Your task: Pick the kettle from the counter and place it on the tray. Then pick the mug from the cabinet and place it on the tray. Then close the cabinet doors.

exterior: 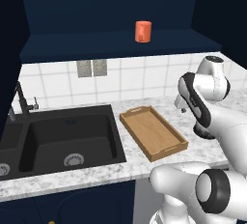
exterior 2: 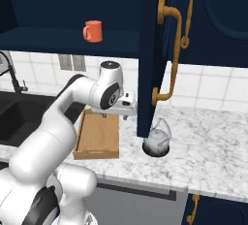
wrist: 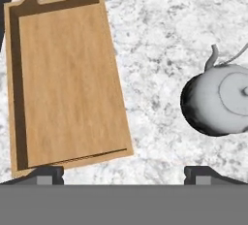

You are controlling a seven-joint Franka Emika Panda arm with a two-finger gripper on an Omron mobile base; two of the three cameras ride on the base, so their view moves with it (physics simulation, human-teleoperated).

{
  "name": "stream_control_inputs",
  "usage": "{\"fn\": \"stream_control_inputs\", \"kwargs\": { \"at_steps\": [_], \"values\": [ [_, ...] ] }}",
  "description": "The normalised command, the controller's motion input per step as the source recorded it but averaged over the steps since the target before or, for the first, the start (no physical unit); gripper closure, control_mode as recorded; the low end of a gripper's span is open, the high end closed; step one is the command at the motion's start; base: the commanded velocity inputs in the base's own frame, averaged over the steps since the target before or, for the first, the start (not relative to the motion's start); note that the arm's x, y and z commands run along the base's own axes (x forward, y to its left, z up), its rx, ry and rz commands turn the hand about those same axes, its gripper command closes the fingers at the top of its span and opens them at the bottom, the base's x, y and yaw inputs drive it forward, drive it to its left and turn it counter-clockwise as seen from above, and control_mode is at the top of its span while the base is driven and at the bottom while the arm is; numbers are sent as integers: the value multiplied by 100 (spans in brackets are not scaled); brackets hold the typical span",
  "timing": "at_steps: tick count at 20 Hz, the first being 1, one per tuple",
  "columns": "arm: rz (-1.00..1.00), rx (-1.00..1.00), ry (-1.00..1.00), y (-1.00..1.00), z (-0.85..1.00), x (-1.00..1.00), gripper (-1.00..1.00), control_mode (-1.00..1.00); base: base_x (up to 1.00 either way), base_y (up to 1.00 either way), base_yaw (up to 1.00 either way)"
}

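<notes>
While jaws gape, kettle [wrist: 219,100] sits right of tray [wrist: 68,81].

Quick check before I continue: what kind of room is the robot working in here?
A home-style kitchen, rendered: a black sink set in a marble-look counter, navy wall cabinet above, and a kettle beside a wooden tray.

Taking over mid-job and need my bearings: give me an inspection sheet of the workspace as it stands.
Surface: counter, speckled marble look, bare around the tray.
Job's things: kettle on the counter, right of the tray; tray holds nothing; mug on the cabinet shelf; cabinet door open.
Clutter: nothing seen.
Grippers: gripper open, holding nothing, above the counter between tray and kettle.
Cables: nothing seen.
Surroundings: black sink with faucet, tiled wall, wall outlet.
</notes>
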Motion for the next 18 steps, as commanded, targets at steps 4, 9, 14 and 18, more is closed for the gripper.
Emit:
{"fn": "stream_control_inputs", "kwargs": {
  "at_steps": [4,9,14,18],
  "values": [
    [0,-4,0,-35,-27,-9,-100,-100,0,0,0],
    [0,-13,1,-60,-30,-10,-100,-100,0,0,0],
    [0,-27,7,-50,-23,-13,-100,-100,0,0,0],
    [0,-33,4,-49,-34,-21,-100,-100,0,0,0]
  ]
}}
